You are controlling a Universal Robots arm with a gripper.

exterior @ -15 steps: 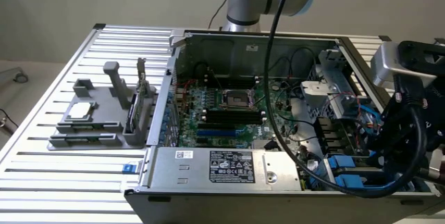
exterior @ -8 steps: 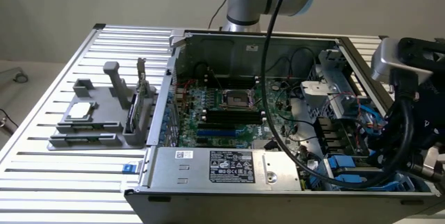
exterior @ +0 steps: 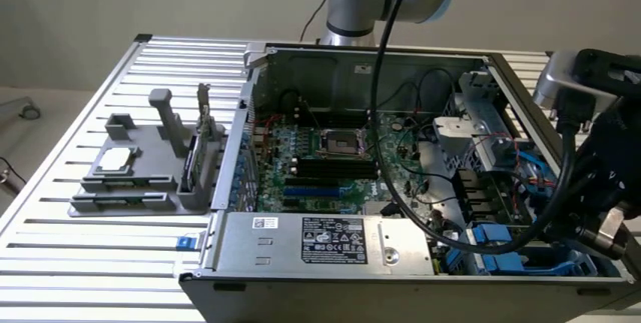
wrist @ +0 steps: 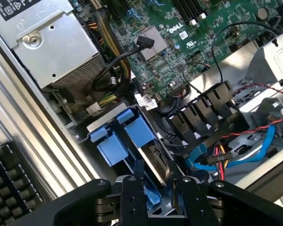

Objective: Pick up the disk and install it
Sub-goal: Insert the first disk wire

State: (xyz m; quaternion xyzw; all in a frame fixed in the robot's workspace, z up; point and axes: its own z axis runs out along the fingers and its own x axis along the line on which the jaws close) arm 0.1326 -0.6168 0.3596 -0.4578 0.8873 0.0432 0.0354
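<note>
Far from the claw, at the exterior view's left, a grey stand [exterior: 140,188] sits on the table [exterior: 60,255] with a small square chip [exterior: 113,159] on it. That chip is not for this job, so it should be left alone. Nearer to the claw is the open computer case [exterior: 248,98]. The green board [exterior: 300,158] lies flat inside it, and a big silver box [exterior: 331,240] sits along its front wall. A long black cable [exterior: 386,128] hangs down over the board and runs toward the claw, so I think it should be kept from catching on anything. At the exterior view's right, the claw [wrist: 158,195] is low over the corner of the case where the drives go. Its two black fingers [wrist: 132,188] look squeezed onto the disk [wrist: 156,162], which stands on its thin edge between them, with a bit of its blue frame showing right at the claw. The far end of the disk points away from the claw, down beside the blue tabs [wrist: 129,132] of the bay. I cannot tell how far in it has gone. To do this well, I think the disk should be held straight up and down, lined up with the slot and not tipped to either side. It should go slowly and be pushed gently, because a crooked disk could jam on the blue tabs. The red and yellow wires [wrist: 219,155] lie just beside the claw on the other side, so the fingers should keep clear of them. The squeeze should be firm, so the disk does not slip or twist.
</note>
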